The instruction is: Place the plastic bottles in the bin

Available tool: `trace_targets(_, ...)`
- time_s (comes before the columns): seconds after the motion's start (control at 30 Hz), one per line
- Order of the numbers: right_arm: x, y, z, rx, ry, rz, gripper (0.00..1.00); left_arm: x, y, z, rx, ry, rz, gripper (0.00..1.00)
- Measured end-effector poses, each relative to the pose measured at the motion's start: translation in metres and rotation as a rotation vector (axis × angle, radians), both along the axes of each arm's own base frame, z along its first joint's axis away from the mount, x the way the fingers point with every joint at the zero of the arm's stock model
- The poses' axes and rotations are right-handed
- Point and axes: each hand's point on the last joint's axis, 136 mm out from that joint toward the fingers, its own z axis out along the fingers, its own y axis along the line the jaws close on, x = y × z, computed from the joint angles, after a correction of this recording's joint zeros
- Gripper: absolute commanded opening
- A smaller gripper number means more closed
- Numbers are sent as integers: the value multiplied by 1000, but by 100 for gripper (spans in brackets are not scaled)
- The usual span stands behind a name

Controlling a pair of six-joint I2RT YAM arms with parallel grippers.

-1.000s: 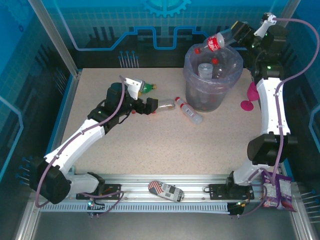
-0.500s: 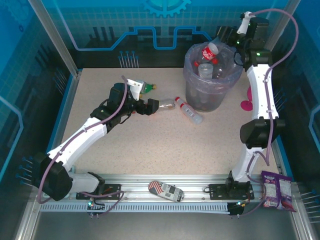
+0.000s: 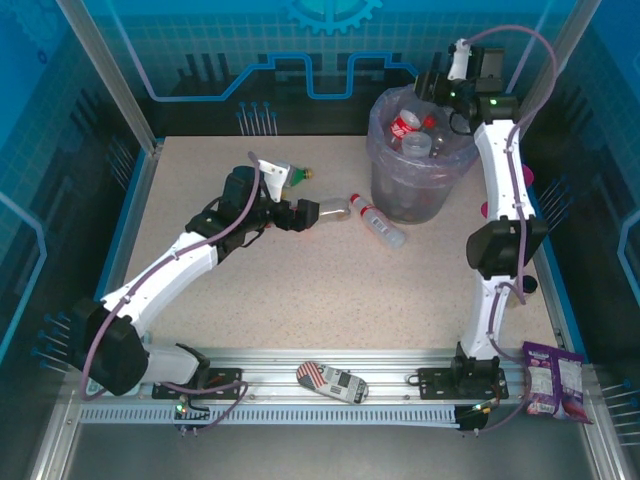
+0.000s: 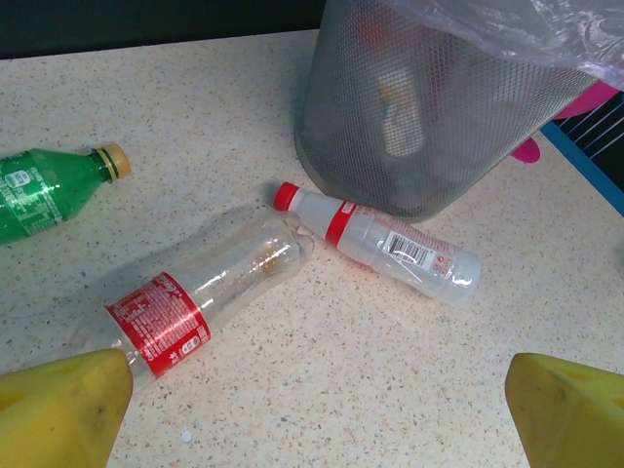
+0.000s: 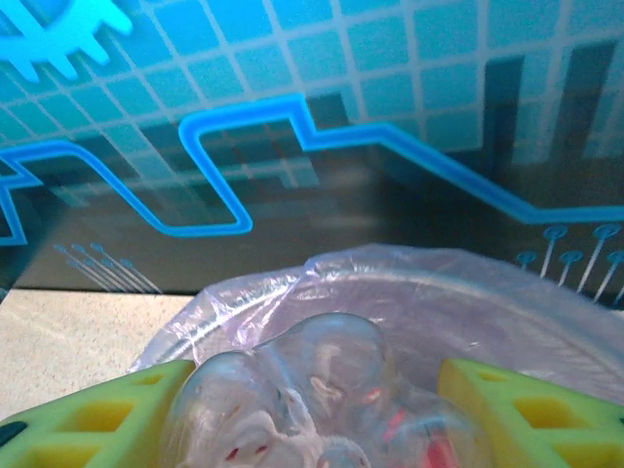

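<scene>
Three left loose on the table [image 3: 300, 300]: a clear red-labelled bottle [image 4: 185, 307], a small red-capped bottle [image 4: 390, 249] near the bin's foot, and a green bottle [image 4: 44, 190] off to the left. Left gripper [image 4: 312, 409] hovers just short of the red-labelled one, jaws spread wide, nothing between them. Farther back, right gripper [image 5: 312, 419] is clamped on a crumpled clear bottle [image 5: 322, 361] over the bin [image 3: 398, 195], which holds several.

Step in hand, by my reading: the drop. Next: part the right jaws while the bottle sits inside the rim. The left advances and closes on the labelled bottle.
</scene>
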Motion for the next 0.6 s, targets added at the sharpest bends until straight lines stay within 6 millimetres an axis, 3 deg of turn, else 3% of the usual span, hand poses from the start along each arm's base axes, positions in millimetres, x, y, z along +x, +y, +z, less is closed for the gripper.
trace_targets(0.4, 9, 13, -17, 3, 20, 57, 50, 3, -3, -13, 15, 41, -7, 99)
trace_targets(0.6, 6, 28, -19, -98, 12, 74, 50, 6, -6, -13, 11, 47, -15, 99)
